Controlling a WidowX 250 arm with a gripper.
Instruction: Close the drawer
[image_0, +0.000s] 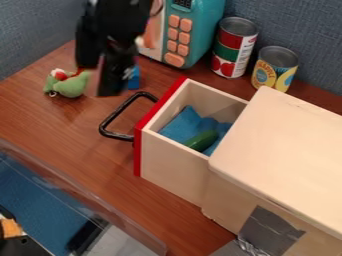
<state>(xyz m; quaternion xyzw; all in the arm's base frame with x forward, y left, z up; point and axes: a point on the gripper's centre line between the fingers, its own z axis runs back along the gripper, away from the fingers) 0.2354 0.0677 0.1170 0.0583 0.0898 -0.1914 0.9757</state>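
Drawer (175, 169), pale wood with red front, in the camera view: pulled well out of its wooden cabinet (287, 142), at centre, facing left. Fitted with a black bar handle (121, 109). Contents: blue cloth (182, 125) and a green, cucumber-like toy (202, 141), the latter lying on the former. Black two-finger gripper (105, 79): upper left, beside the toy microwave (192, 35), apart from the handle; whether open or closed, cannot be told. Progress: closing not achieved, a large part of the interior exposed. Outstanding, by judgement: contact with the red front or handle, then a push toward the cabinet until the front sits against it.
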